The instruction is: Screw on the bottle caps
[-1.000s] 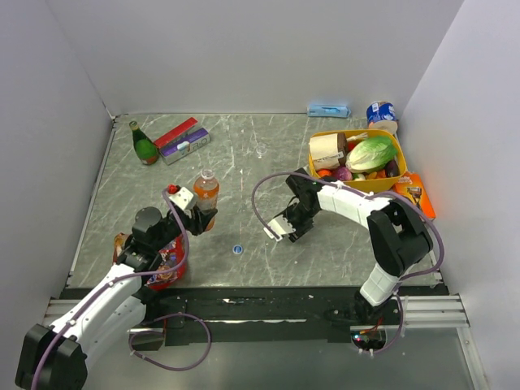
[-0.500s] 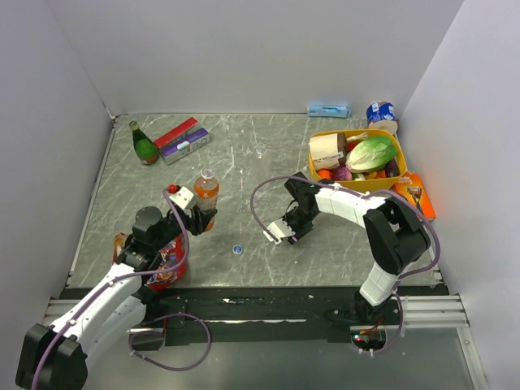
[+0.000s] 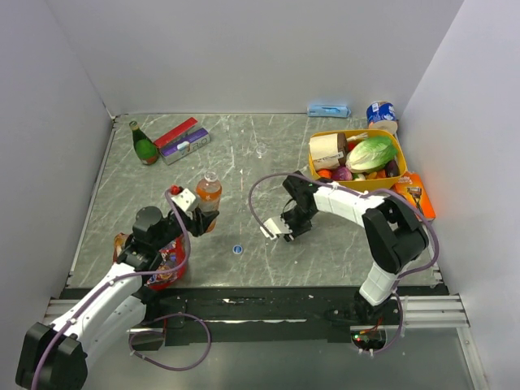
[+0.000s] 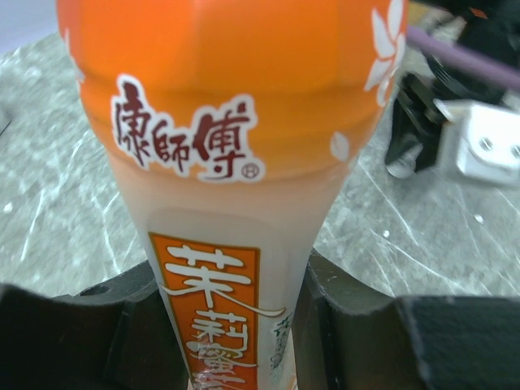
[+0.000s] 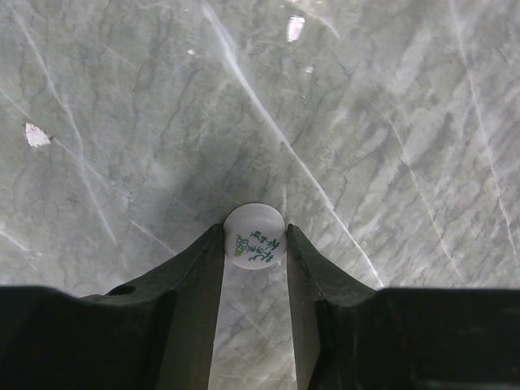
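Orange drink bottle (image 3: 208,193) stands upright toward the desk's (image 3: 244,154) left edge, clamped in the left jaws for steadiness — the right jaws pinch the whitish cap (image 5: 254,236) mid-desk, presumably to lift it.

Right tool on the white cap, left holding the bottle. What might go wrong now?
The right tool pinches the white cap only at its fingertips; it may pop out on lifting. The left tool grips the bottle high on its body, so it may tilt or spin under screwing torque. The loose blue cap may get knocked.
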### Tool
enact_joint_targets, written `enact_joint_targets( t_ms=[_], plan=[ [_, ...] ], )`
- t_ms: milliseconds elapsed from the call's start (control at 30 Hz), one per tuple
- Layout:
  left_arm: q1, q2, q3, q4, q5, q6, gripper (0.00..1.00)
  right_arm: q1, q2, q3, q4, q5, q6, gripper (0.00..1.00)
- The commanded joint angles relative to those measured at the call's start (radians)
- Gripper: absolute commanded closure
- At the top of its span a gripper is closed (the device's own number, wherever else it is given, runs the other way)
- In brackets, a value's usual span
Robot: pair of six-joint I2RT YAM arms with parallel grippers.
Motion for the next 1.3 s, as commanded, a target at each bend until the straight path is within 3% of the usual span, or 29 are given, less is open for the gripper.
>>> enact_joint_targets(
  t_ms=[0,233,433,733,967,1267],
  plan=[
    [-0.026,-0.005,-0.025,0.087,0.124,0.081,0.99,-0.01,-0.114,0.119,-0.083,-0.046,0.125,0.75],
    [-0.211,0.056,-0.109,0.28,0.211,0.201,0.99,0.028,-0.324,0.435,-0.307,-0.191,0.409,0.8],
    [-0.261,0.235,-0.174,0.616,0.22,0.192,0.99,0.148,-0.383,0.589,-0.425,-0.148,0.448,0.81],
    [-0.299,0.284,-0.214,0.653,0.265,0.187,0.99,0.372,-0.317,0.704,-0.544,-0.056,0.452,0.81],
    [-0.308,0.311,-0.231,0.664,0.305,0.18,0.99,0.41,-0.237,0.801,-0.544,-0.053,0.453,0.81],
    [-0.313,0.308,-0.22,0.672,0.302,0.155,0.99,0.456,-0.22,0.795,-0.556,-0.083,0.413,0.8]
  ],
)
